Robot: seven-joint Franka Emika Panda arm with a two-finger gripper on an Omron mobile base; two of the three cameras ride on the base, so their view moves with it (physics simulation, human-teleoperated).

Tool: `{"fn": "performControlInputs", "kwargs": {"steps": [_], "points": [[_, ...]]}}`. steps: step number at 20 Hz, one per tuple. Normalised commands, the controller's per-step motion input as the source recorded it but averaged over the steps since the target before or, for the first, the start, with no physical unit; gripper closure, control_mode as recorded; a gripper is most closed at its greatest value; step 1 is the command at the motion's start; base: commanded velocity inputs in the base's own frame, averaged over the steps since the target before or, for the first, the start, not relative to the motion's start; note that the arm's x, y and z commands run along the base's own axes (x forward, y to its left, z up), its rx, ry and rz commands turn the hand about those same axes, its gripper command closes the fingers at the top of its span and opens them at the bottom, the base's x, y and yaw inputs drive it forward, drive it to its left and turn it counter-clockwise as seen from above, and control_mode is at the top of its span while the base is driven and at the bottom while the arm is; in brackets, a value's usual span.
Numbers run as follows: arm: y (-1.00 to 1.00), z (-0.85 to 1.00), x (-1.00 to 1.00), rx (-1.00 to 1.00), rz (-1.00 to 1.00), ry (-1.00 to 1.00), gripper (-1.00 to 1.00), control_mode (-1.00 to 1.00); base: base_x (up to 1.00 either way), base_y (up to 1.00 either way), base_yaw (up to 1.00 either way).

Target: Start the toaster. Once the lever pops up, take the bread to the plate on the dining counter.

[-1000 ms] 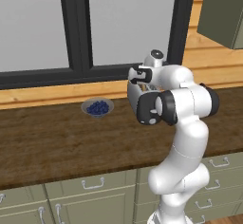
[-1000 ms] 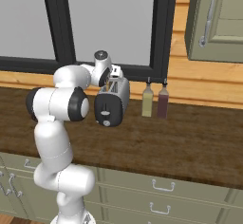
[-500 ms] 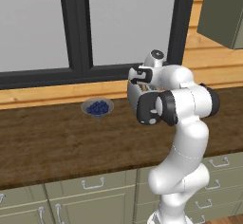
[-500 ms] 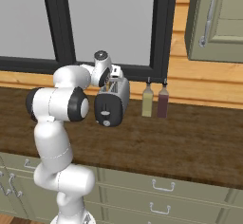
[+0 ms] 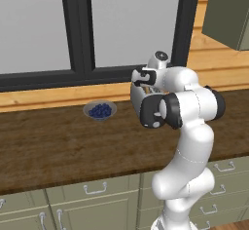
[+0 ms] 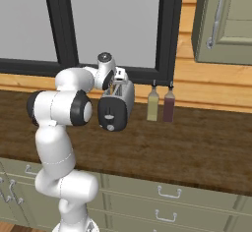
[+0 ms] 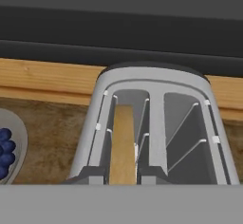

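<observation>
Two finger tips of my gripper (image 6: 117, 80), whose spread I can't tell, hang over the toaster (image 6: 117, 107) on the worktop; the bread (image 7: 123, 144) stands in one slot. Pinching off-centre, I might jam it.

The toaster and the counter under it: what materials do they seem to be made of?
The toaster looks like brushed metal or silver-painted plastic: a smooth, pale grey rounded shell with soft shading, thin wire guides in its slots, and a black, probably plastic, end face. The counter looks like dark stained wood with a matte finish: brown streaked grain runs along it, without gloss.
</observation>
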Motion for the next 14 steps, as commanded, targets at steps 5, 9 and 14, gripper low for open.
{"fn": "performControlInputs", "kwargs": {"steps": [5, 9, 14], "points": [[0.00, 0.00, 0.00, 0.00, 0.00, -0.03, 1.00, -1.00, 0.00, 0.00, 0.00], [0.00, 0.02, 0.00, 0.00, 0.00, -0.02, 1.00, -1.00, 0.00, 0.00, 0.00], [0.00, 0.18, 0.00, 0.00, 0.00, -0.05, 1.00, -1.00, 0.00, 0.00, 0.00]]}}
